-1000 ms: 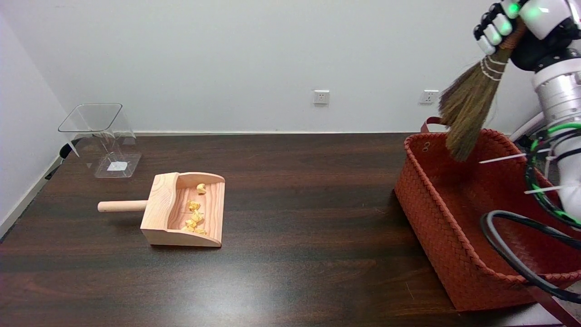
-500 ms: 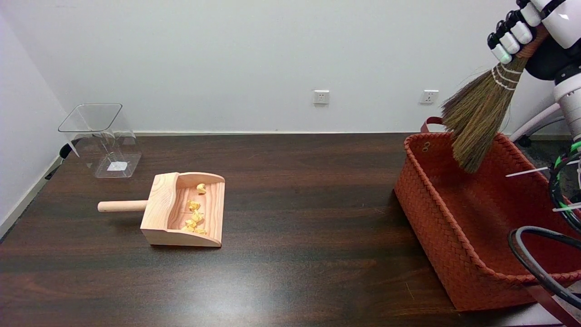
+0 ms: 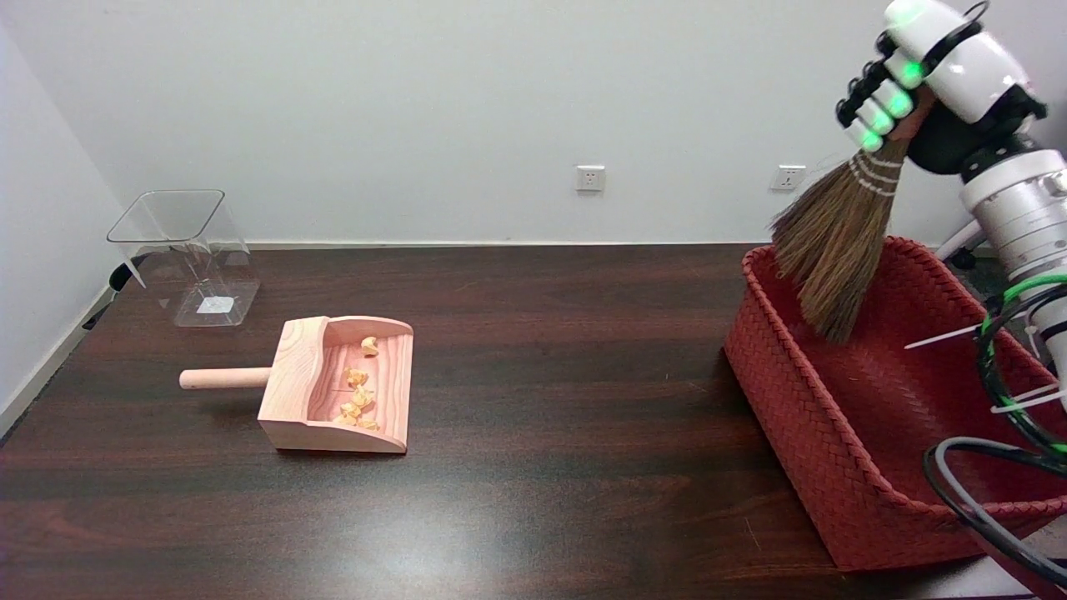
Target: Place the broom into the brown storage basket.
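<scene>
Head view shows my right hand (image 3: 913,92) gripping the broom (image 3: 829,242) by its handle, bristles hanging over the brown storage basket (image 3: 800,400). Next I'd lower it inside, then release.

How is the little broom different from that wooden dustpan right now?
The broom hangs in the air, gripped by the robot hand over the basket; the dustpan lies flat on the table, untouched. The broom is brown bristles; the dustpan is pale solid wood holding yellow scraps. Both are sweeping tools.
</scene>
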`<action>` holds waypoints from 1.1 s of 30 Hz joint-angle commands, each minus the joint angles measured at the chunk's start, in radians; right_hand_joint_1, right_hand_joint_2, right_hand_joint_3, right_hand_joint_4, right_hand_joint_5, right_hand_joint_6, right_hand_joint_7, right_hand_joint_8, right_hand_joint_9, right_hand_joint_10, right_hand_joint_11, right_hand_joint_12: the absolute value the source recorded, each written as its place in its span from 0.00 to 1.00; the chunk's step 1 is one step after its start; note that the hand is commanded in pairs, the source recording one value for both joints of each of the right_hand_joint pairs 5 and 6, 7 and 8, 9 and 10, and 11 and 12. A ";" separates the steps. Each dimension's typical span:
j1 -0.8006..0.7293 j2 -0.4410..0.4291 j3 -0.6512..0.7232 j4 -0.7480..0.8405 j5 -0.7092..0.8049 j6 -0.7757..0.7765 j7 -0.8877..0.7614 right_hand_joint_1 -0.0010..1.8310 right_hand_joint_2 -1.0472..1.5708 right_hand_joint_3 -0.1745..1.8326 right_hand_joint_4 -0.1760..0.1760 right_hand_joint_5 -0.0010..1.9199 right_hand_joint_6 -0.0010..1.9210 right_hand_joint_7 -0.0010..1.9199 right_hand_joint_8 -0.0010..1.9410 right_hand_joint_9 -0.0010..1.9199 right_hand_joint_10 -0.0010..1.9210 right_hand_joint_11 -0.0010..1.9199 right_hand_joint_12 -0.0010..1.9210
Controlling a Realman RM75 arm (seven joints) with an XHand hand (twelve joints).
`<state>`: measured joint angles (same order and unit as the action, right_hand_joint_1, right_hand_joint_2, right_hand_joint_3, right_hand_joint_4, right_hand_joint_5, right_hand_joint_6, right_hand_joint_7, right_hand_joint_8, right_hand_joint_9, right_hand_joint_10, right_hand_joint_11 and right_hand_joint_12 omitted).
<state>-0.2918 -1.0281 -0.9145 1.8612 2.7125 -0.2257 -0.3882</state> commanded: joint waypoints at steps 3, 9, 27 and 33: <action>-0.091 -0.035 -0.057 0.000 -0.060 -0.064 -0.023 0.53 1.00 0.22 0.50 1.00 1.00 1.00 0.99 1.00 1.00 1.00 1.00; -0.123 -0.055 -0.027 0.003 -0.078 -0.089 -0.024 0.53 1.00 0.22 0.50 1.00 1.00 1.00 0.99 1.00 1.00 1.00 1.00; -0.056 -0.058 -0.241 -0.006 -0.092 0.017 -0.282 0.52 1.00 0.25 0.50 1.00 1.00 1.00 0.99 1.00 1.00 1.00 1.00; -0.050 -0.093 -0.282 -0.018 -0.092 0.017 -0.370 0.52 1.00 0.27 0.50 1.00 1.00 1.00 0.99 1.00 1.00 1.00 1.00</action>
<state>-0.3750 -1.0758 -1.0512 1.8603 2.6294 -0.2569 -0.5409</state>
